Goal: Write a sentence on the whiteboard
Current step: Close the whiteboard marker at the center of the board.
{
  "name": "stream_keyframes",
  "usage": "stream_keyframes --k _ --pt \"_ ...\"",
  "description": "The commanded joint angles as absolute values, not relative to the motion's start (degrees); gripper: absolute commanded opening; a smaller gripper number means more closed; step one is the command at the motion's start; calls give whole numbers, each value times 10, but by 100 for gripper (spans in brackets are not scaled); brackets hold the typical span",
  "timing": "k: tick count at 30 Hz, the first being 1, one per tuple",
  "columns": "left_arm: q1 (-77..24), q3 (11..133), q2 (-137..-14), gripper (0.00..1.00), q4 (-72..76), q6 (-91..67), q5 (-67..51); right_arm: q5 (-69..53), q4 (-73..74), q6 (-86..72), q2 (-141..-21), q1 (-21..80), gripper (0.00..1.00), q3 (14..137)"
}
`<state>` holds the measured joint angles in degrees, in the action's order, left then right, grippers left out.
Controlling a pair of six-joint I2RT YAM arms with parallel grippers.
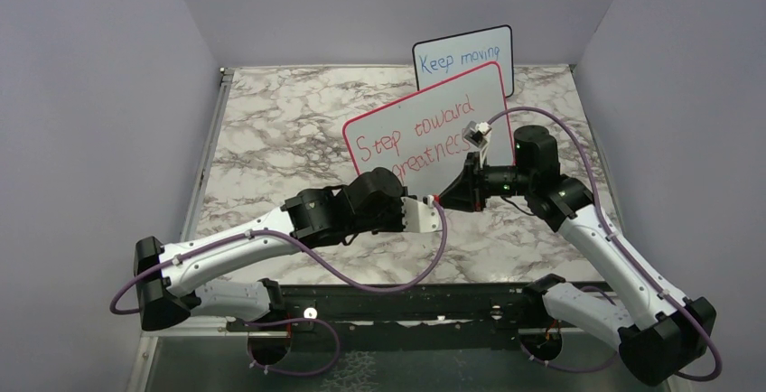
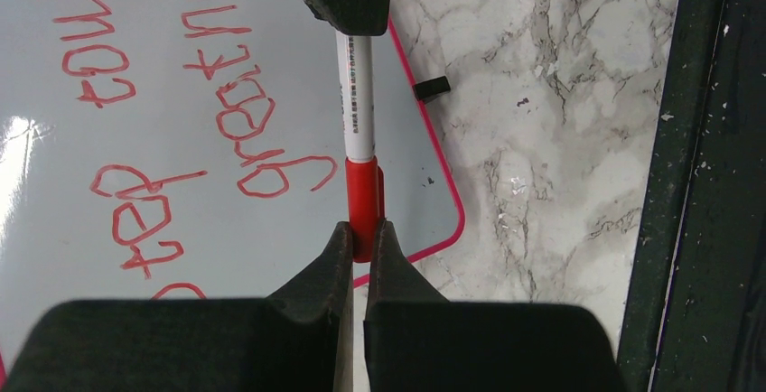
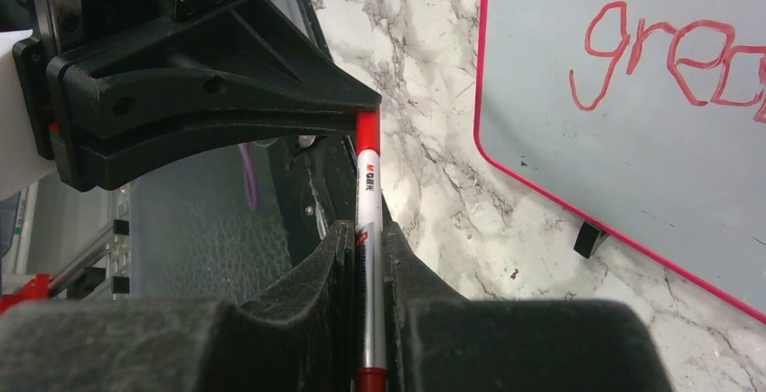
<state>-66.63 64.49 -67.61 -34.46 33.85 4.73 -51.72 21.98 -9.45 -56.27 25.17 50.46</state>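
My left gripper (image 2: pixel 359 234) is black; the marker (image 2: pixel 359 103) is white with a red cap. Red sentence (image 1: pixel 425 130), pink-framed white whiteboard (image 1: pixel 488 92) at centre; grey-veined white marble table (image 1: pixel 280 121).

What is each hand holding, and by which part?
Both hold one marker. The left hand is shut on its red cap; the right hand is shut on the white barrel.

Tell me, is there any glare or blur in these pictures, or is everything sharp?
Left wrist view: a glare patch on the whiteboard at the left edge; the left fingers look slightly soft. Right wrist view: the right fingers are blurred up close, the marker and red sentence sharp. Top view: even light, no glare on the board.
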Motion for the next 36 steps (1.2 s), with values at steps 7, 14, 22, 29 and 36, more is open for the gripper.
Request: stream_keyframes --k 7,14,22,29,36 --pt "-703 663 -669 0 -165 317 12 -489 233 -100 -590 271 0 517" --pt "-737 648 -675 0 -91 347 47 -485 223 -125 -608 283 0 515" --pt "-781 623 -677 0 -26 390 104 -456 219 -156 -627 285 0 506" --pt "-781 547 -621 28 -56 359 155 -363 226 -139 -579 285 0 471" --pt "-782 493 -545 64 -91 324 242 -246 190 -160 -504 285 0 394"
